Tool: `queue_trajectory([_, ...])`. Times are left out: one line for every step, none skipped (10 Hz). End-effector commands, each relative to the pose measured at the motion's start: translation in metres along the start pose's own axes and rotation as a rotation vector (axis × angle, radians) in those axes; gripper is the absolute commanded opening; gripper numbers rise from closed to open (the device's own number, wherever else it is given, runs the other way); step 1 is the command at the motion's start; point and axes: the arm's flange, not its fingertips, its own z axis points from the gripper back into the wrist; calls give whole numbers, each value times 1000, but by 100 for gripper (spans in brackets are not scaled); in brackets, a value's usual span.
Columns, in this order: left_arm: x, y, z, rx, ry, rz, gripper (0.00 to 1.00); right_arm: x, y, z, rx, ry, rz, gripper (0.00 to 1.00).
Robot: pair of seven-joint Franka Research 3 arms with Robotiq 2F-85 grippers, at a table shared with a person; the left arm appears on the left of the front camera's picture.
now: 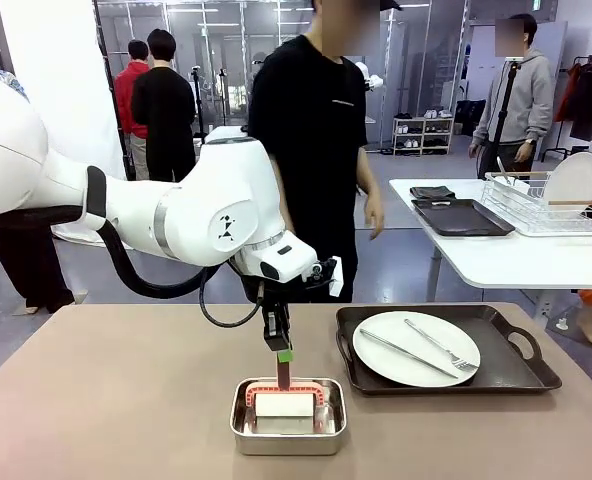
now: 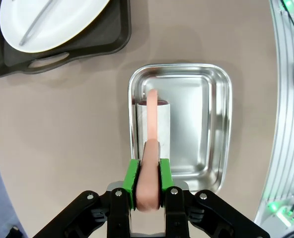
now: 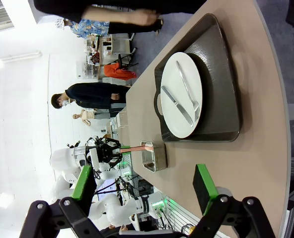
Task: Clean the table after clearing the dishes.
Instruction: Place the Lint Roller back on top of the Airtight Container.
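Pink-handled roller (image 2: 152, 116) was clamped in left gripper (image 2: 147, 177), inside steel pan (image 2: 211, 124), lower centre; right gripper (image 3: 144, 182) stood open; plate (image 1: 386, 328) on tray (image 1: 506, 332), right.

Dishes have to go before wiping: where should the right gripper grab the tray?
Probably best to pinch the cut-out handle at the right end of the tray, bringing the open right gripper in from the robot's right. The slot leaves a thin bar to close on, while the plate covers the middle.
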Motion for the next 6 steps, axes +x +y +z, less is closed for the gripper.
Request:
queue_trajectory([-2, 2, -12, 27, 23, 11, 22, -2, 3, 1, 1, -1, -4, 100])
queue_trajectory([-3, 3, -17, 21, 18, 12, 22, -2, 3, 1, 1, -1, -4, 100])
queue_trajectory([-4, 4, -21, 16, 13, 12, 22, -2, 3, 1, 1, -1, -4, 100])
queue_trajectory([-3, 4, -24, 9, 18, 12, 22, -2, 3, 1, 1, -1, -4, 100])
queue_trajectory([-2, 5, -25, 3, 19, 7, 22, -2, 3, 1, 1, -1, -4, 100])
queue_trajectory([-1, 5, -25, -4, 26, 4, 22, -2, 3, 1, 1, -1, -4, 100])
